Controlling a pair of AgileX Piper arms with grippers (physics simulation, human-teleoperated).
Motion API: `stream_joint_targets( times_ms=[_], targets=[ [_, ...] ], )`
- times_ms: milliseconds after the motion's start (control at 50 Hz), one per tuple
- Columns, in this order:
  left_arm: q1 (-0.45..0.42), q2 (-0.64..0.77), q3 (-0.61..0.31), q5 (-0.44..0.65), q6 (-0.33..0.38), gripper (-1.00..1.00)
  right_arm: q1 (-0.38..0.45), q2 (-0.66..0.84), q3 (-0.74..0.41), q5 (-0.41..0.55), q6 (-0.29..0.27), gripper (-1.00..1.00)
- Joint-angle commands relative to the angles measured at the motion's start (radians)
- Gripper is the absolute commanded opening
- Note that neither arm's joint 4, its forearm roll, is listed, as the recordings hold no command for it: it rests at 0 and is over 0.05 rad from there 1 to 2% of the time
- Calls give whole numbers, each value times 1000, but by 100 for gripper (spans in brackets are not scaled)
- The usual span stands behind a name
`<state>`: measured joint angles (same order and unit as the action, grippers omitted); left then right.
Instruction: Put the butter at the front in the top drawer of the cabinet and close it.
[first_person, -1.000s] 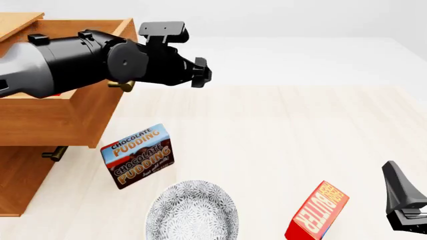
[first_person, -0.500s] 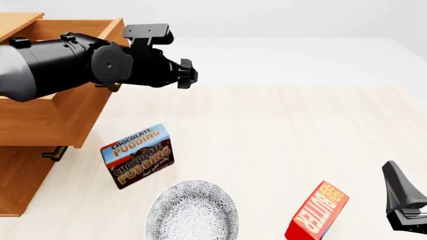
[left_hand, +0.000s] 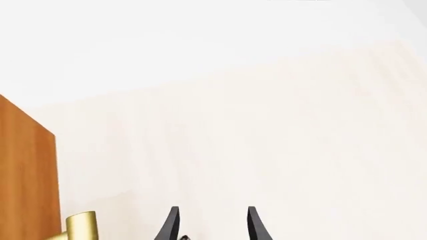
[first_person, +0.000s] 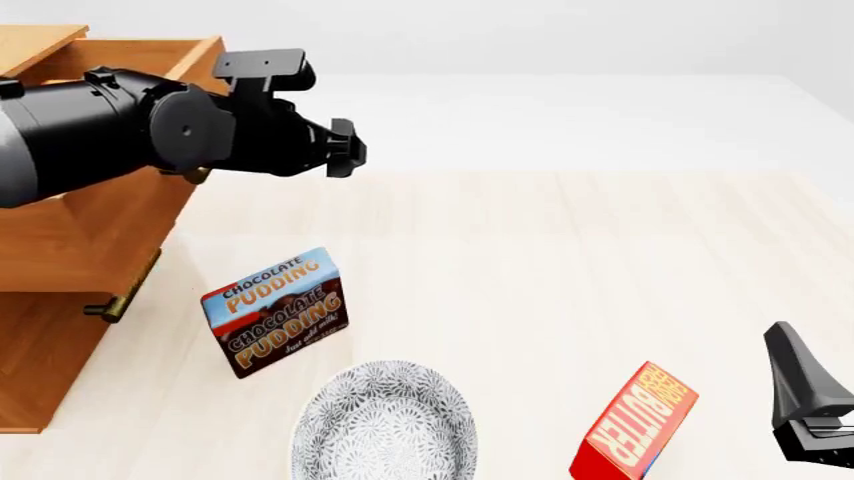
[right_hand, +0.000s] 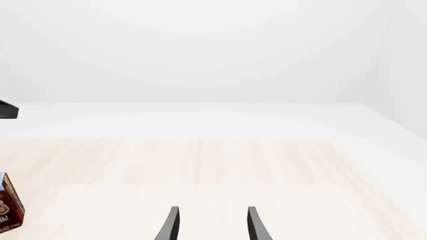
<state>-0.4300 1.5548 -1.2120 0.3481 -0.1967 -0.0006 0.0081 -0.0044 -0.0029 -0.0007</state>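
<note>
Bench (first_person: 601, 250) of pale wood carries all items. At its left edge stands the cabinet (first_person: 40, 350), light-brown, with the top drawer (first_person: 100, 235) pulled partly out and its interior open to view; one end of its brass bar handle (left_hand: 80, 225) shows in the left wrist view, and the lower drawer's handle (first_person: 120, 298) projects below. The left arm lies across the drawer's front corner, its left end effector (first_person: 344, 148) pointing out over the bench, fingers (left_hand: 171, 225) parted with nothing between them. A patterned grey-white bowl (first_person: 384, 420) sits at the near edge. The chocolate pudding box (first_person: 275, 310) stands tilted between cabinet and bowl. The butter (first_person: 635, 424) stands on the bench at the near right, well apart from the cabinet, long axis steeply up and leaning right, lettering running along that axis, blue patch low on its side. The right end effector (first_person: 810, 410) sits just right of it, apart from it, released and empty.
</note>
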Motion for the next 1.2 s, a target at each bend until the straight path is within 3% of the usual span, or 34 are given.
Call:
stream_joint_targets(
  times_ms=[20,1200],
  targets=[
    [41,-30,30,1,4,100,0,-2,1,1,0,100],
    [291,-118,168,-31,28,100,0,-1,1,1,0,100]
  ],
)
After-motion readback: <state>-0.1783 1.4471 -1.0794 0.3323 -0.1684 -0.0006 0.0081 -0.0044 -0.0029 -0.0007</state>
